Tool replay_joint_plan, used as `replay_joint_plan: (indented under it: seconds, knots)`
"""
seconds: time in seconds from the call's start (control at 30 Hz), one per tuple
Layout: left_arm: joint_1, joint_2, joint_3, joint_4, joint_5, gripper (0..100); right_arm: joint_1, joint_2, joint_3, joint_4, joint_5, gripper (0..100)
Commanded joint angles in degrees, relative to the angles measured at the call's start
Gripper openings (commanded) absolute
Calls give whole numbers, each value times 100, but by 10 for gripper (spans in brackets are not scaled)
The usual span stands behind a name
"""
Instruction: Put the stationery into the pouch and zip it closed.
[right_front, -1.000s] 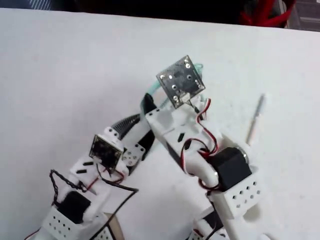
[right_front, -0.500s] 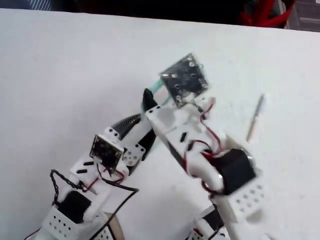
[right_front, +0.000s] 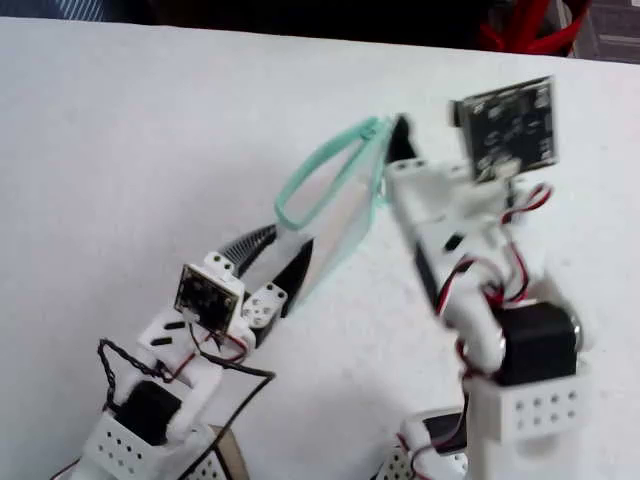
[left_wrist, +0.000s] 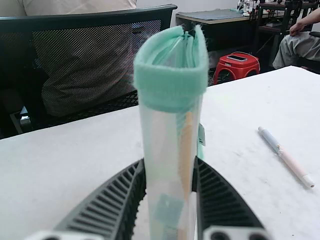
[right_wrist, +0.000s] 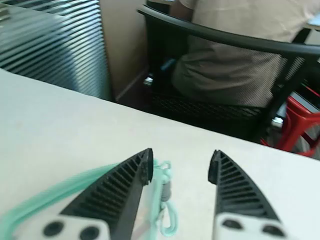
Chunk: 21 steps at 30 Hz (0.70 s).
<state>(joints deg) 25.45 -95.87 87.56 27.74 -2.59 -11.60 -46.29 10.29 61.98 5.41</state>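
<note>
We show the loading step unfinished: the pouch (right_front: 335, 205) gapes open with one pale stick (left_wrist: 186, 145) inside, while a pen (left_wrist: 286, 156) lies on the counter (right_front: 120, 150), well apart from it. The left end effector (left_wrist: 169, 172) is clenched on the pouch's near end; seen from above, the pouch runs toward one o'clock from it. The right end effector (right_wrist: 180, 165) is released, jaws wide, one jaw just beside the zipper pull (right_wrist: 167, 220). We judge that the next move must fetch the pen before zipping.
</note>
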Motion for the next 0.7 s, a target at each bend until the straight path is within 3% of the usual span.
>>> replay_joint_plan:
  seconds: [0.0, 0.17, 0.3, 0.67]
  knots:
    - [233, -4, -53, 9, 0, 147, 1156, 488, 9, -189, -501, 183]
    - [110, -4, -88, 9, -9, 146, 2387, 2308, -598, -251, -440, 183]
    - [48, -4, -97, 9, -9, 146, 2967, 3916, -1565, 66, -264, 182]
    - [40, -4, -79, 9, -9, 146, 3380, 7837, -4923, 1297, -220, 181]
